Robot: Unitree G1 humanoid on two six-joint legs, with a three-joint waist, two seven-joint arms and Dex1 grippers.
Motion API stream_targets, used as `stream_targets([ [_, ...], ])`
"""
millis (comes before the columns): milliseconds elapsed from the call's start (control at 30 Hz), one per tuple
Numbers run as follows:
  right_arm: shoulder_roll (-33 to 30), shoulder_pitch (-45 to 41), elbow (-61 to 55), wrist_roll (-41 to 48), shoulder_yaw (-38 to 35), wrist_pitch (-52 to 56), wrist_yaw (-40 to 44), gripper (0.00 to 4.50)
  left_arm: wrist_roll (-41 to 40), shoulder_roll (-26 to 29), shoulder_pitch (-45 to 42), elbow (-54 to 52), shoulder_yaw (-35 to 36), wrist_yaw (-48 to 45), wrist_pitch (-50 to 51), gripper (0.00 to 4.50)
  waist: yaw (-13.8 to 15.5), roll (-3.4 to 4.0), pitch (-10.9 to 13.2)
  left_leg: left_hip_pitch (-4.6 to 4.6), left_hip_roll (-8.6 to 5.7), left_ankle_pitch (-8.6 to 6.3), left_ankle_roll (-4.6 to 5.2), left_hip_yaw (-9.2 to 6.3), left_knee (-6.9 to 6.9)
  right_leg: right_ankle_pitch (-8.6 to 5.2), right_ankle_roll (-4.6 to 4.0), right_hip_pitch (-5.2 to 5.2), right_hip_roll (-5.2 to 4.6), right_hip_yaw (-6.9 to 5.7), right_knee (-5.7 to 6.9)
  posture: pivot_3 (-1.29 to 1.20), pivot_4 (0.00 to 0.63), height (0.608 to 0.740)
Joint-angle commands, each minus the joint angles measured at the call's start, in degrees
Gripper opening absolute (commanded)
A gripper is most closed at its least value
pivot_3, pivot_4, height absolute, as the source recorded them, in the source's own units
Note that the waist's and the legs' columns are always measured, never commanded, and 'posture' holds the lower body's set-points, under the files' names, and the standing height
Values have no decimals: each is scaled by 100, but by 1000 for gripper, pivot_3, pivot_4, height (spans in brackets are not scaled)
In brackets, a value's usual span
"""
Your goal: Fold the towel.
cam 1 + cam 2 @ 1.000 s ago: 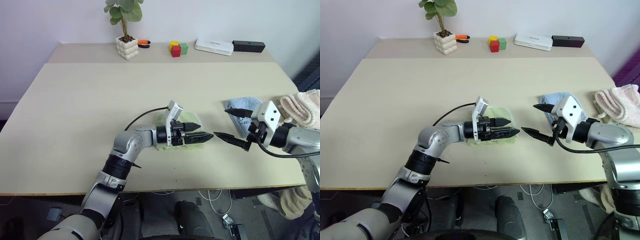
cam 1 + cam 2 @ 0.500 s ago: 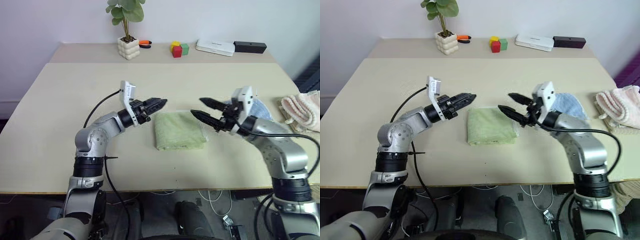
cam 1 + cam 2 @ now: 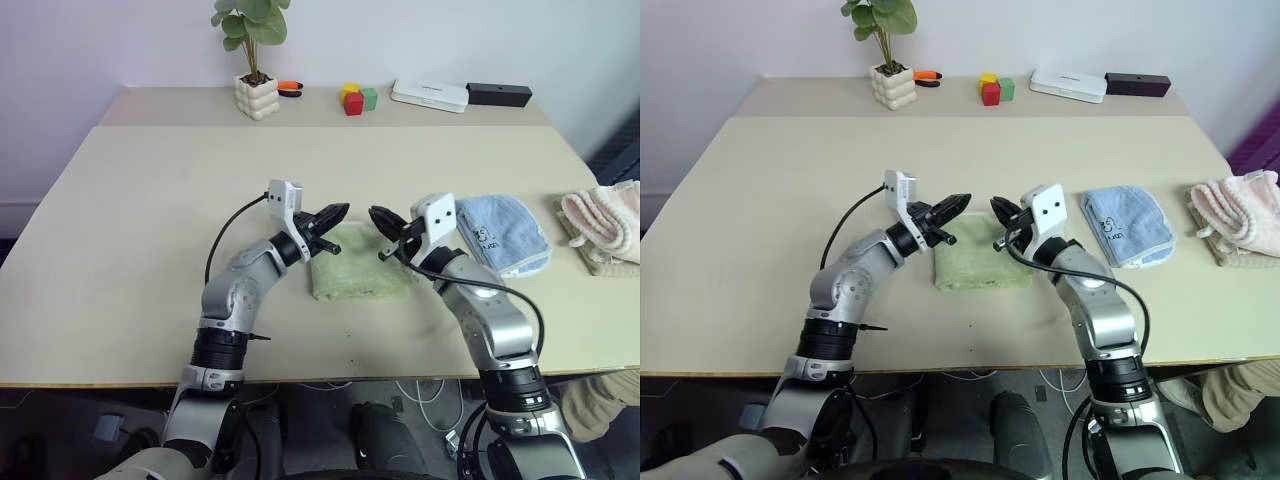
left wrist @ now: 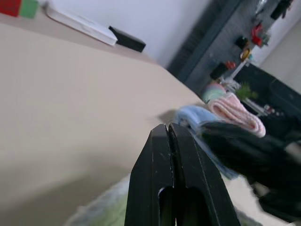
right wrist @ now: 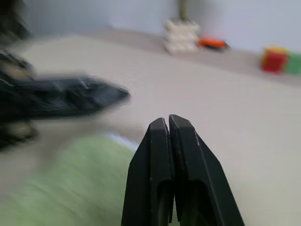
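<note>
The left gripper (image 3: pixel 341 211) hangs above the far left corner of the towel (image 3: pixel 358 266), its two black fingers pressed together with nothing between them; its wrist view shows the fingers (image 4: pixel 175 155) meeting along one seam. The right gripper (image 3: pixel 377 217) faces it from the other side, over the towel's far edge, its fingers (image 5: pixel 170 146) likewise closed on nothing. The two tips point toward each other and stand near, not touching. Below them the light green towel lies folded into a compact rectangle near the middle of the beige table (image 3: pixel 150 220), flat and free of both grippers. To its right rests a light blue towel (image 3: pixel 500 232), and at the table's right edge a pale pink fluffy towel (image 3: pixel 605 225). Along the far edge stand a potted plant (image 3: pixel 252 65), coloured blocks (image 3: pixel 356 98), a flat white box (image 3: pixel 429 94) and a black box (image 3: pixel 497 94).
</note>
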Motion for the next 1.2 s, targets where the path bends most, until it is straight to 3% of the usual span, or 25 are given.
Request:
stream_targets([
  [33, 360, -38, 185, -527, 140, -303, -705, 75, 216, -33, -50, 191, -89, -50, -383, 0, -13, 1, -1, 1, 0, 0, 0, -1, -1, 0, 0, -1, 1, 0, 2, 0, 150, 740],
  [167, 653, -19, 577, -953, 226, -470, -1232, 75, 476, -6, -32, 539, -208, -148, -722, 0, -10, 1, -1, 1, 1, 0, 0, -1, -5, 0, 1, -5, 2, 0, 3, 0, 150, 740],
  [433, 328, 265, 883, -1483, 305, -899, -1242, 75, 695, 170, 151, 933, -184, -194, -914, 0, -2, 2, -1, 1, 1, 0, 0, -1, -2, 0, 0, -1, 1, 0, 2, 0, 150, 740],
  [900, 429, 746, 555, -1479, 164, -997, -1437, 75, 701, 207, 291, 965, -28, -180, -1104, 0, -6, 1, -1, 6, 2, 0, 0, -2, -2, -7, -12, 5, 1, 0, 2, 0, 150, 740],
  [1200, 427, 369, 258, -1420, -70, -855, -1518, 75, 607, 424, 143, 776, 193, -119, -1032, 0, -2, 2, -1, 8, 2, 0, 0, -2, -2, -7, -12, 4, 1, 0, 3, 0, 150, 740],
])
